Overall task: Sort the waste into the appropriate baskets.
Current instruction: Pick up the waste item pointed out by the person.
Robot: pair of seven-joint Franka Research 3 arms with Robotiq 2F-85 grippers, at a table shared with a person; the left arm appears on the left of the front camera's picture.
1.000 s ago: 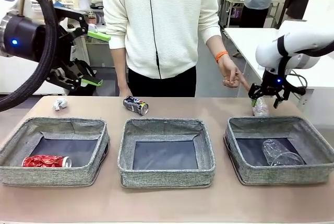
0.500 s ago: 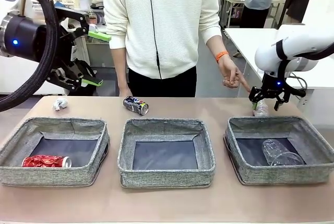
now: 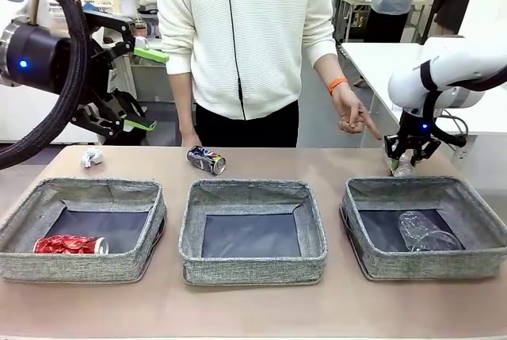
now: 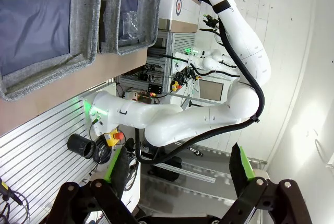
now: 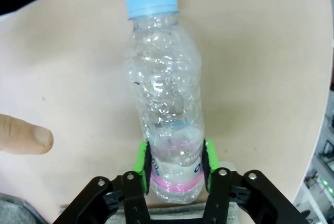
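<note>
A small pink-labelled clear bottle (image 5: 166,104) with a blue cap lies on the table behind the right basket (image 3: 428,265). My right gripper (image 5: 175,160) is shut on its labelled end, seen from the front as the right gripper (image 3: 404,158) low over the table. A clear plastic cup (image 3: 424,233) lies in the right basket. A red can (image 3: 70,245) lies in the left basket (image 3: 83,267). The middle basket (image 3: 253,270) holds nothing. A dark blue can (image 3: 206,159) and a white paper wad (image 3: 92,158) lie on the table behind the baskets. My left gripper (image 3: 147,90) hangs open, high at the left.
A person stands at the far side. One hand (image 3: 352,118) points a finger down toward the held bottle, and the fingertip (image 5: 23,135) lies near my right gripper. The left wrist view shows the right basket (image 4: 151,10) and my right arm (image 4: 235,31) sideways.
My right gripper came down over the pink-labelled bottle and shut on it. The left arm and the person's pointing hand stayed put.
</note>
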